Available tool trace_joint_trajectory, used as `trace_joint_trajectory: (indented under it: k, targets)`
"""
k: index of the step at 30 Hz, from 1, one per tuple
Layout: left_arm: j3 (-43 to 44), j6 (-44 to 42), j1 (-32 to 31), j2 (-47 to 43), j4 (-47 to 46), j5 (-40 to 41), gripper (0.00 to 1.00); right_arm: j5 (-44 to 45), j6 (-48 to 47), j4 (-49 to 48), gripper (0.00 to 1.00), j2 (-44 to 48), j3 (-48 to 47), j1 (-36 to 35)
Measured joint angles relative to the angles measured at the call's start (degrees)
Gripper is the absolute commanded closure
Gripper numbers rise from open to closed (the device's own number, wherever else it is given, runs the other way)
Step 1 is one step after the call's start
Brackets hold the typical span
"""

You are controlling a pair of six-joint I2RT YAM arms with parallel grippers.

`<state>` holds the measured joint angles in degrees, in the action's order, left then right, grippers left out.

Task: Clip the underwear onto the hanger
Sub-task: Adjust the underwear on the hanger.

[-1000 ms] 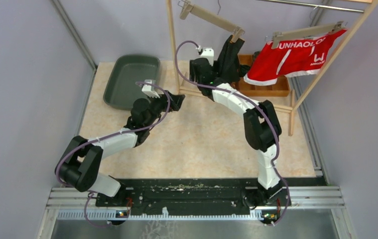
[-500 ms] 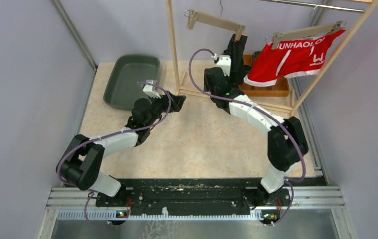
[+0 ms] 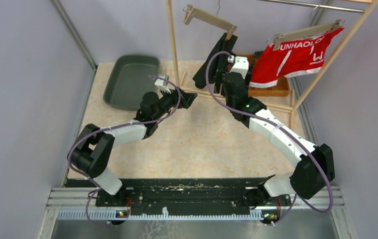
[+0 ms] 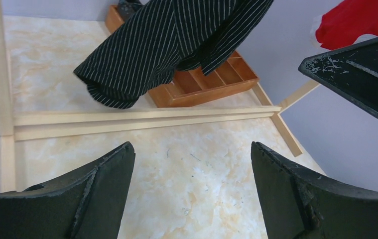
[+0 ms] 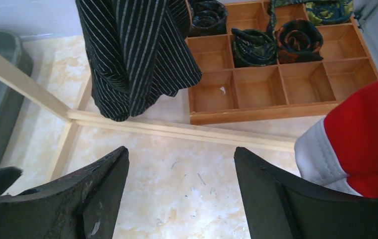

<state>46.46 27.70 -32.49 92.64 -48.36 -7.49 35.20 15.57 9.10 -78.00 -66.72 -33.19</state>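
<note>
Far left of the rack (image 3: pixel 173 45): tray (image 3: pixel 129 82), dark green, flat on the bench (image 3: pixel 201 144).

Just in front of the rack's left post: left gripper (image 4: pixel 191 147). Jaws spread wide, nothing between them. Held well above the bench and aimed at the rack's two base rails.

High in the rack's left half: hanger (image 3: pixel 209 19), wooden, tilted, hung beneath the rack's top. Bare clip at its left end. Clip at its right end pinching the underwear (image 5: pixel 137 55). Black cloth with thin white stripes, dangling from that single corner. Bunched in folds and slanting down toward the rack's left post. Lower hem apparently hanging free above the base rails, though hard to judge from these angles.

At the rack's front, just right of the underwear: right gripper (image 5: pixel 180 152). Jaws likewise wide apart and empty. Pointed nearly level over the front rail, with the cloth near but not between the fingers.

Behind the front rail, on the bench inside the rack: box (image 5: pixel 276 74), wooden, split into square compartments. Dark rolls (image 5: pixel 251 45) tucked into several compartments farthest from the rail.

High in the rack's right half: second hanger (image 3: pixel 306 31), tilted the other way. Red briefs (image 3: pixel 296 57) spread along it, with white lettering across the band.
</note>
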Motion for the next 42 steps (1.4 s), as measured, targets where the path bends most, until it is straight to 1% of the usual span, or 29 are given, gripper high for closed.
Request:
trace_joint_trajectory:
  k: [6, 13, 29, 38, 42]
  targets:
    - [2.0, 0.0, 0.0, 2.8, -1.6, -3.1, 0.1, -2.0, -0.1, -0.3, 0.23, 0.2, 0.0, 0.0]
    - [2.6, 0.0, 0.0, 4.0, -3.0, -4.7, 0.1, -2.8, 1.2, -1.4, 0.23, 0.2, 0.2, 0.6]
    - [2.6, -0.1, 0.0, 4.1, -3.7, -4.9, 0.1, -3.9, 2.4, -5.7, 0.23, -0.2, 1.2, 1.1]
    - [2.6, -0.1, 0.0, 4.1, -4.0, -4.9, 0.1, -6.9, 1.9, -9.6, 0.23, 0.6, 3.5, 1.2]
    - [2.6, -0.4, 0.0, 4.1, -3.9, -4.9, 0.1, -7.7, 2.1, -9.7, 0.23, 1.1, 4.1, 1.9]
